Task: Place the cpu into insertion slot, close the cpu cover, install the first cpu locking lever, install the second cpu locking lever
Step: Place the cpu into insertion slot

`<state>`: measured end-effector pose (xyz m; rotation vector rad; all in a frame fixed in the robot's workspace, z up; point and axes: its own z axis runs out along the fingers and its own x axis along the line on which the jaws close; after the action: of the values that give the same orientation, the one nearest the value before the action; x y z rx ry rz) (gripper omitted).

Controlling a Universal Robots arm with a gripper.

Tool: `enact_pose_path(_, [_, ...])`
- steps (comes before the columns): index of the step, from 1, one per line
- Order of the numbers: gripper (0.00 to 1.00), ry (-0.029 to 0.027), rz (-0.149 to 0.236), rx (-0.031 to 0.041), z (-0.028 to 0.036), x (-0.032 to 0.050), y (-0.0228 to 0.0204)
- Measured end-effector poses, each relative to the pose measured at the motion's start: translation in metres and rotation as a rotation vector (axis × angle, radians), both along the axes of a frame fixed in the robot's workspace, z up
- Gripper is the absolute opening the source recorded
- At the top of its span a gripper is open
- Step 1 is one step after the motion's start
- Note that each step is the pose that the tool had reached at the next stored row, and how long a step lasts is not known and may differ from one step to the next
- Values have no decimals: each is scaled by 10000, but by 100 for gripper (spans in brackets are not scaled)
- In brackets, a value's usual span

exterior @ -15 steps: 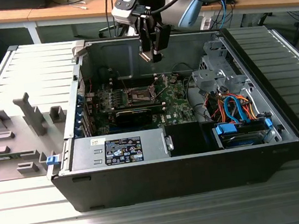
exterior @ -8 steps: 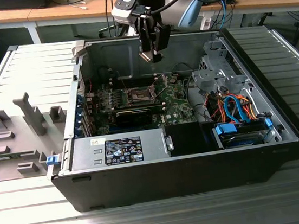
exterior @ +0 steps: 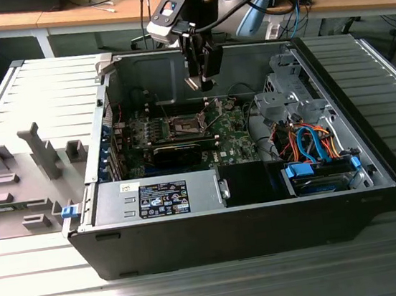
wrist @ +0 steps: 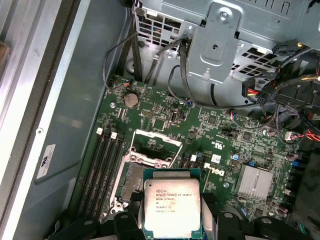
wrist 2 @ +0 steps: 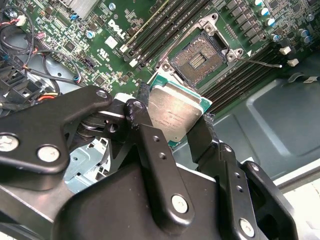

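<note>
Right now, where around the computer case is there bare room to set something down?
Bare: the slatted table in front of the computer case and beside it at the exterior view's right. Crowded: the grey blocks at that view's left, and the orange and blue cables inside.

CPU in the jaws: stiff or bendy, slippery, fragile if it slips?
Probably rigid: the cpu is a flat plate with a metal top, held by two edges without sagging. Likely slippery: that top looks smooth, and the jaws grip only thin edges. Possibly fragile: a thin green board rims it, and the open insertion slot below shows bare contacts.
</note>
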<state>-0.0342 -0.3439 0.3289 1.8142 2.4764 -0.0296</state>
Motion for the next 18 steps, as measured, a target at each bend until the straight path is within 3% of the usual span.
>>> enact_pose_path(18, [55,0,-116,0,-31,0,0])
